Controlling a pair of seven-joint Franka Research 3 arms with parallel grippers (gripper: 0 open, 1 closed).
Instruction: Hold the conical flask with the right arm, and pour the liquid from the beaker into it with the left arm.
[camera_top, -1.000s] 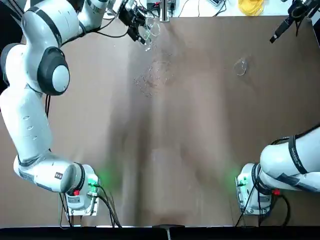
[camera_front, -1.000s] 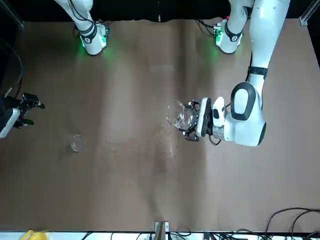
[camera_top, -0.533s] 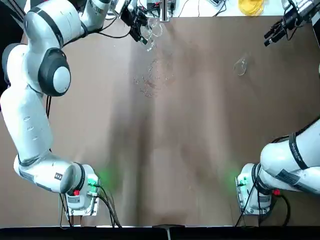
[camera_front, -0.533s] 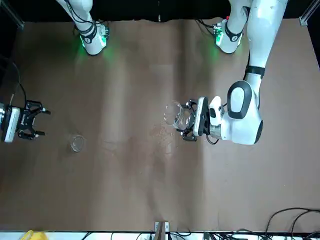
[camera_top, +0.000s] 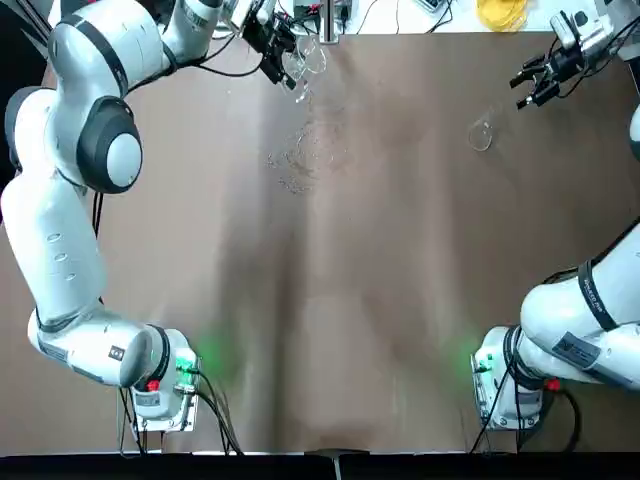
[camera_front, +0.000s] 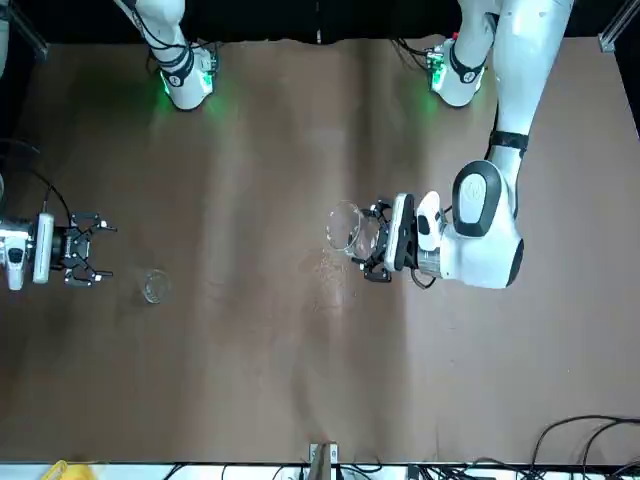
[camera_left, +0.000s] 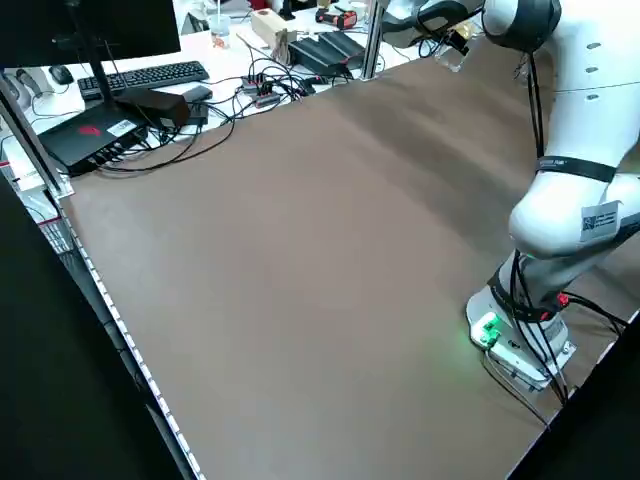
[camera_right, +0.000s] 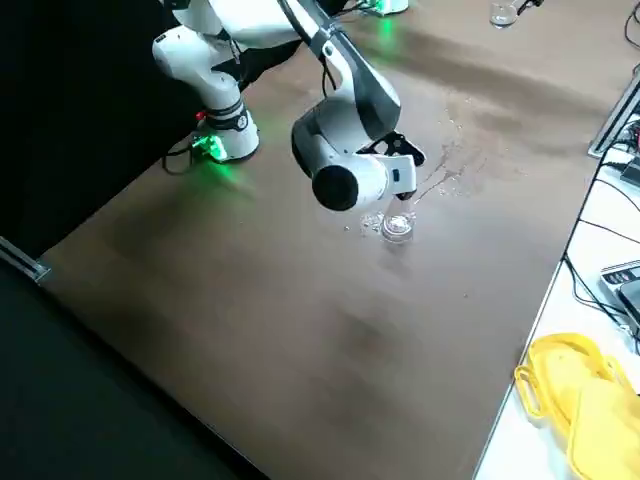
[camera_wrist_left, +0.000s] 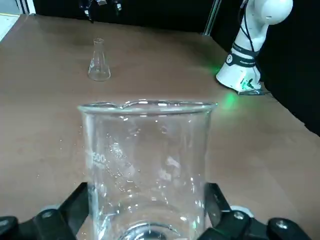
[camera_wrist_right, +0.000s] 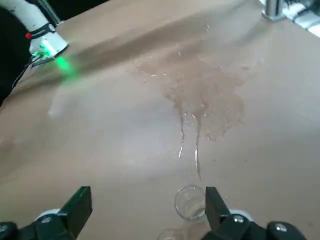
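Left gripper (camera_wrist_left: 148, 197) is grasping the beaker (camera_wrist_left: 147, 150), one finger at each side, near the table's far edge on the robot's left. Beaker is showing a "500" mark and droplets on its glass; how much liquid it is holding, cannot tell.

Right gripper (camera_wrist_right: 148, 202) is hovering near the far edge on the robot's right, fingers spread, nothing gripped. It is pointing toward the conical flask (camera_wrist_left: 99, 65), which is standing upright on the table (camera_wrist_left: 45, 115), just beside the fingertips and well apart from the beaker. Flask is sitting on the robot's right of the beaker.

Wet patch (camera_wrist_right: 205, 100) with streaks and scattered drops is lying on the tabletop between the two vessels, nearer the beaker. Yellow items (camera_right: 590, 410) are resting on a white surface (camera_right: 520, 445) beyond the table's far edge.
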